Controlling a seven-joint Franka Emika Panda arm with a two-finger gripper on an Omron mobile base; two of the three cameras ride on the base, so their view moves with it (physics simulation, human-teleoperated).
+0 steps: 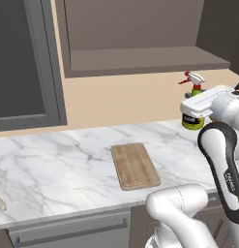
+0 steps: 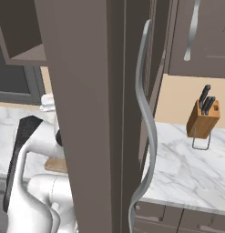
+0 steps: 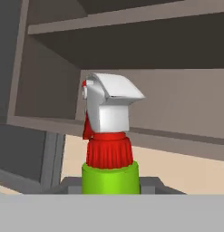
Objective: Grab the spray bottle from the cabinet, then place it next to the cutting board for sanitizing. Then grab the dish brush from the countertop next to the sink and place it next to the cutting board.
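The green spray bottle [image 1: 192, 121], with its white-and-red nozzle [image 3: 109, 106], stands upright in my gripper [image 1: 194, 107], which is shut on its body. It is below the open cabinet [image 1: 150, 60] and over the countertop [image 1: 53, 160], to the right of and beyond the cutting board [image 1: 135, 165]. I cannot tell whether its base touches the marble. In the hand view my gripper [image 3: 111, 186] clasps the green neck, with the cabinet [image 3: 177, 104] behind. A pale slim dish brush [image 1: 0, 201] lies at the counter's left edge, partly cut off. The sink is out of view.
A dark grey framed panel [image 1: 19, 63] hangs left of the cabinet. In the right base view the open cabinet door [image 2: 86, 113] with its curved handle [image 2: 145, 113] blocks the middle. A knife block [image 2: 203, 118] stands on the countertop [image 2: 186, 168] to the right.
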